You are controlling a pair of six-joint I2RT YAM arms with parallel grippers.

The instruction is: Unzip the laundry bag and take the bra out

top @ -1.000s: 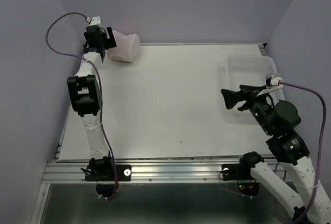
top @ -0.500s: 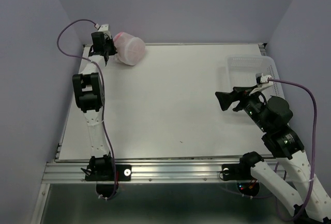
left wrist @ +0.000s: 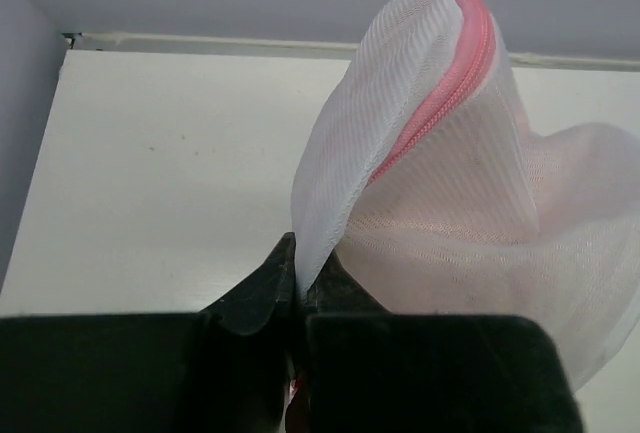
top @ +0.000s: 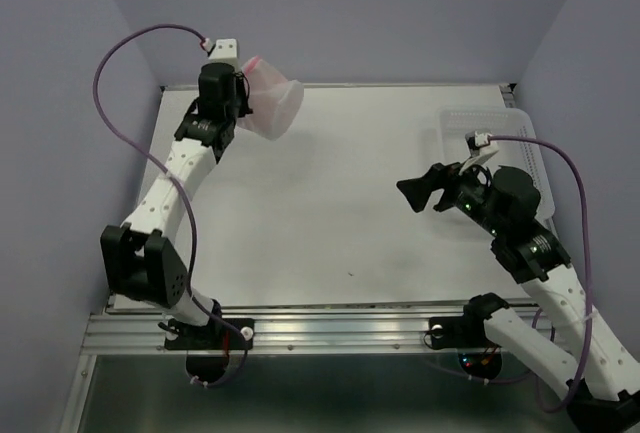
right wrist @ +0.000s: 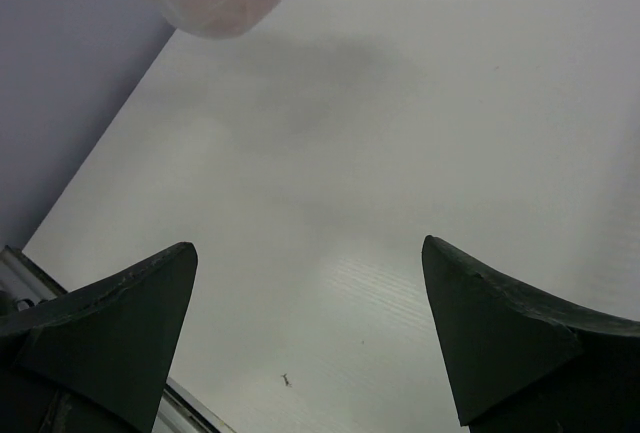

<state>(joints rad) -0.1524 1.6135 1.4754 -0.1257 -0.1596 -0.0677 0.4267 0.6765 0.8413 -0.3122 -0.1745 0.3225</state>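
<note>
My left arm has swung the laundry bag point(top: 272, 103) up off the table point(top: 330, 213), a bit to the right, near the far left corner. My right arm has slid toward the middle. A clear tray point(top: 492, 123) sits far right, partly behind that arm. I can't see inside the bag. The left gripper point(left wrist: 300, 278) is pinched tight on the mesh edge beside the pink zipper point(left wrist: 430, 118). The right gripper point(right wrist: 307, 253) is wide apart, holding nothing.
</note>
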